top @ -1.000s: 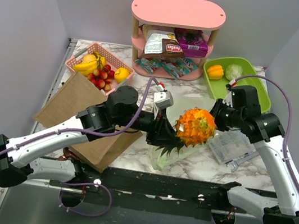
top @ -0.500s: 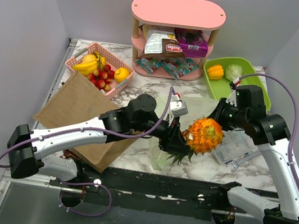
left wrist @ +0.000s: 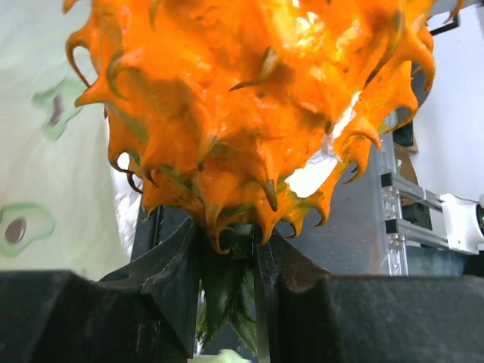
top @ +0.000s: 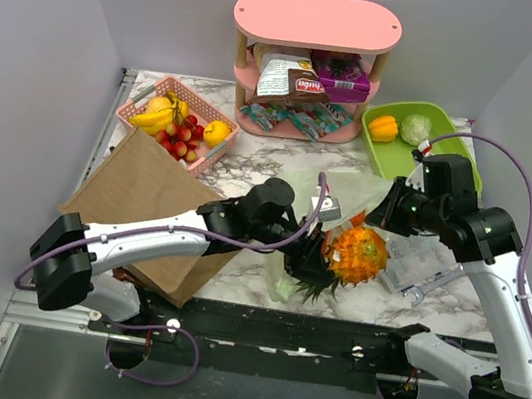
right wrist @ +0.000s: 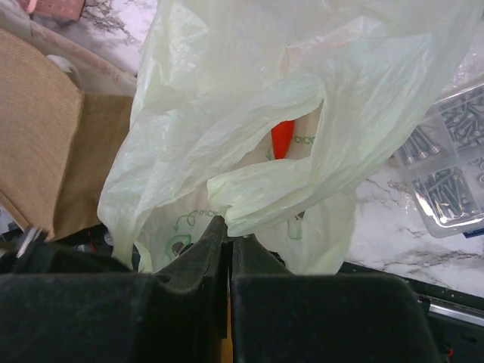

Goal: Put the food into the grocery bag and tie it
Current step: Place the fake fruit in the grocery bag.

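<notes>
A spiky orange pineapple-like fruit (top: pixel 358 255) hangs over the table's near middle. My left gripper (top: pixel 313 258) is shut on its green leafy crown (left wrist: pixel 219 280), and the fruit's orange body (left wrist: pixel 242 98) fills the left wrist view. The pale-green grocery bag (top: pixel 347 188) lies crumpled behind and under the fruit. My right gripper (top: pixel 383 216) is shut on a fold of the bag's rim (right wrist: pixel 265 193), holding it up. Through the bag's opening an orange-red item (right wrist: pixel 281 140) shows.
A brown paper bag (top: pixel 145 196) lies at the left. Behind it stands a pink basket (top: pixel 139 109) of fruit. A pink shelf (top: pixel 316 25) holds a snack pack (top: pixel 290 80) and a purple box (top: pixel 342 70). A green tray (top: pixel 448 137) and a clear screw box (top: pixel 418 264) sit right.
My left arm has carried the fruit rightward and toward the near edge, tipping it downward. The right gripper has pinched tighter on the bag and the bag's film now stands raised.
</notes>
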Motion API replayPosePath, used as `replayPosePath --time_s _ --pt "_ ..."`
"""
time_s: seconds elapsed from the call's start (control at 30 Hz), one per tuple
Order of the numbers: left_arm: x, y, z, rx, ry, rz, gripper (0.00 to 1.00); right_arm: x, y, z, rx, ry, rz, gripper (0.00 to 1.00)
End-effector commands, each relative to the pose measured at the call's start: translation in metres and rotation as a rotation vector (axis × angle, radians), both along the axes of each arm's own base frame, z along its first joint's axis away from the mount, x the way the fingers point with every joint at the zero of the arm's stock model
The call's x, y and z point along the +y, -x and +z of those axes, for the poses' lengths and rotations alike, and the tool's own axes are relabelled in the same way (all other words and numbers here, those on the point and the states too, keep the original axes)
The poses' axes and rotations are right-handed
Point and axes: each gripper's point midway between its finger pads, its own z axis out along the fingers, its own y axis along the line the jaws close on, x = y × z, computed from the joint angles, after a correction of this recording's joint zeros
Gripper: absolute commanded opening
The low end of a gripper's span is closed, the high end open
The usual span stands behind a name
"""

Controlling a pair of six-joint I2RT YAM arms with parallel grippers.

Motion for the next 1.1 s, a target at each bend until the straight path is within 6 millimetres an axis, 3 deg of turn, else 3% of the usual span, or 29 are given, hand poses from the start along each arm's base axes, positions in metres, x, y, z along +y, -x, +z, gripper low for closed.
replayPosePath --time_s 0.0,0.47,0.63,0.83,1.07 --pt "0.017 -0.019 -0.042 0.055 -0.089 0.064 0.00 -0.002 0.006 0.013 -0.032 -0.004 0.011 0.01" --pt "0.048 -0.056 -0.064 0.028 -0.200 0.205 0.00 0.001 0.003 0.013 -0.030 -0.008 0.026 0.01" --pt "0.051 -0.072 -0.068 -0.087 -0.336 0.312 0.00 0.006 0.001 0.013 -0.025 -0.021 0.039 0.01" --pt "0.047 -0.094 -0.053 -0.237 -0.457 0.448 0.00 0.010 -0.003 0.012 -0.018 -0.029 0.048 0.01" --pt "0.062 -0.128 -0.060 -0.374 -0.608 0.616 0.00 0.009 -0.003 0.010 -0.012 -0.024 0.047 0.01"
